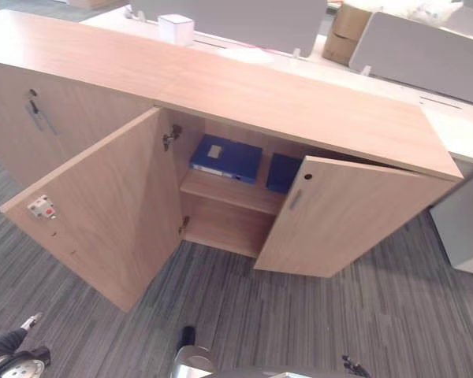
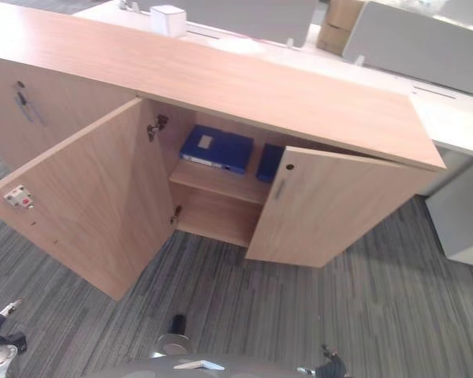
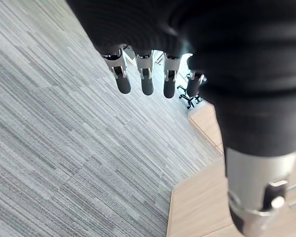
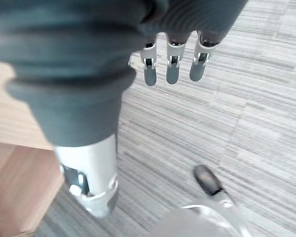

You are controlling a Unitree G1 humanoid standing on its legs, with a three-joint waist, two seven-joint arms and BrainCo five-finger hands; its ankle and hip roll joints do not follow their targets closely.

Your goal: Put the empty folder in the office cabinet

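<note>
Wrist views: left hand (image 3: 138, 74), right hand (image 4: 172, 64) relaxed, empty.

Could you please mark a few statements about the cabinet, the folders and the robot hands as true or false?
1. Both doors of the cabinet are shut. False: the left door is swung wide open and the right door is partly open.
2. A blue folder lies flat on the upper shelf. True.
3. The left robot hand holds a folder. False: its fingers hang straight over the carpet, holding nothing.
4. The right robot hand is open and holds nothing. True.
5. A white box stands behind the cabinet top. True.
</note>
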